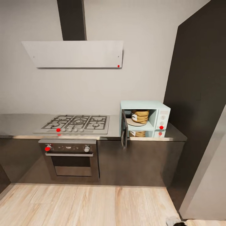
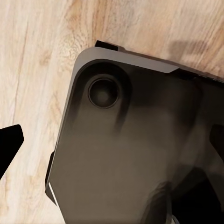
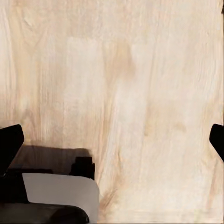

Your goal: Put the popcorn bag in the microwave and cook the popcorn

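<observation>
Overhead, popcorn bag (image 1: 140, 116) sits inside open microwave (image 1: 145, 119).

microwave (image 1: 158, 108): pale mint-blue box, white knob panel with a red dot, dark door swung open
popcorn bag (image 1: 140, 116): orange-brown with a white label band, on a pale round plate
countertop (image 1: 18, 124): glossy grey, mirrors the mint and orange
hob (image 1: 75, 123): steel with dark grates, silver knobs, one red dot
oven (image 1: 71, 158): black glass, steel trim, one knob marked red
hood (image 1: 75, 54): light grey panel, dark chimney, tiny red dot
wall (image 1: 141, 62): plain off-white
cabinet fronts (image 1: 138, 163): dark brown-grey
floor (image 1: 84, 205): light wood grain, blond planks
robot base (image 2: 135, 149): dark grey with a paler edge, over the wood floor
fingertips (image 3: 9, 144): black
</observation>
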`<state>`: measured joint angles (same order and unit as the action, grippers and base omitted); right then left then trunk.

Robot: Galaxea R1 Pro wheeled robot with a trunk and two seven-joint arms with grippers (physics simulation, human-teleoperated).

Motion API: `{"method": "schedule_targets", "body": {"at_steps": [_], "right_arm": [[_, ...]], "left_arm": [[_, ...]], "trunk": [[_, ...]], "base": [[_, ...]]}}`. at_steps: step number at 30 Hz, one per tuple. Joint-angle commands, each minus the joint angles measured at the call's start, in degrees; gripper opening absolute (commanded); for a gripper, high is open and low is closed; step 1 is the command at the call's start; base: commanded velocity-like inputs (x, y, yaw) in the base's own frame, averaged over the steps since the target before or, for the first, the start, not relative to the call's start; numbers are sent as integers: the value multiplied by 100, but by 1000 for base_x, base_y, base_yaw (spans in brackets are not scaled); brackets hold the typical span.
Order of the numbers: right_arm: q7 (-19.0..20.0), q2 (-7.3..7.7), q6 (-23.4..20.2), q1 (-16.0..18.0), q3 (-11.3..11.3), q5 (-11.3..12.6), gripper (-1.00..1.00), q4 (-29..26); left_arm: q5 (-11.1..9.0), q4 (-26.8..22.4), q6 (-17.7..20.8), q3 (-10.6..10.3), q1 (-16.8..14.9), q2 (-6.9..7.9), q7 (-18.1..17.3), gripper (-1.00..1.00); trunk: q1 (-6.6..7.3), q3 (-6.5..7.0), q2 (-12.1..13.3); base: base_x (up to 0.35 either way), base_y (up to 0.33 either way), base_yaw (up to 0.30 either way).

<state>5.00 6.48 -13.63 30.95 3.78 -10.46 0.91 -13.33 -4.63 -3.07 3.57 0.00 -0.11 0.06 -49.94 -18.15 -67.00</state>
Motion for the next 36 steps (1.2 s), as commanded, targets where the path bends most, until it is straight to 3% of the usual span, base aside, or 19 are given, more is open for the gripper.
{"method": "schedule_targets", "body": {"at_steps": [1, 3, 5, 8, 16, 31, 36], "right_arm": [[19, -6, 153, -334, 42, -83, 100, 42], [16, -37, 725, -1026, 45, -106, 100, 87], [17, -47, 1245, -1323, 60, -87, 100, 99], [25, -54, 1642, -1543, 84, -67, 100, 110], [27, -84, 1693, -1592, 95, 15, 100, 111], [27, -108, 1717, -1618, 97, 301, 100, 111], [33, -99, 1664, -1619, 97, 306, 100, 111]], "left_arm": [[-3, -3, -9, 35, 0, -3, 1, 100], [-3, -3, -9, 38, 0, -6, 1, 100], [-3, -3, -9, 38, 0, -6, 0, 100], [-3, -3, -9, 38, 0, -6, -5, 100], [28, 5, -9, 30, 0, -12, -11, 100], [48, -38, -9, -18, 0, -5, -59, 100], [51, -290, 46, -36, 0, 24, -59, 100]], "trunk": [[0, -5, -4], [0, -5, -4], [0, -5, -4], [0, -5, -4], [0, -5, -4], [0, -5, -4], [0, -5, -4]], "base": [[0, 0, 0], [0, 0, 0], [0, 0, 0], [0, 0, 0], [0, 0, -20], [0, 0, -226], [0, 0, -83]]}}
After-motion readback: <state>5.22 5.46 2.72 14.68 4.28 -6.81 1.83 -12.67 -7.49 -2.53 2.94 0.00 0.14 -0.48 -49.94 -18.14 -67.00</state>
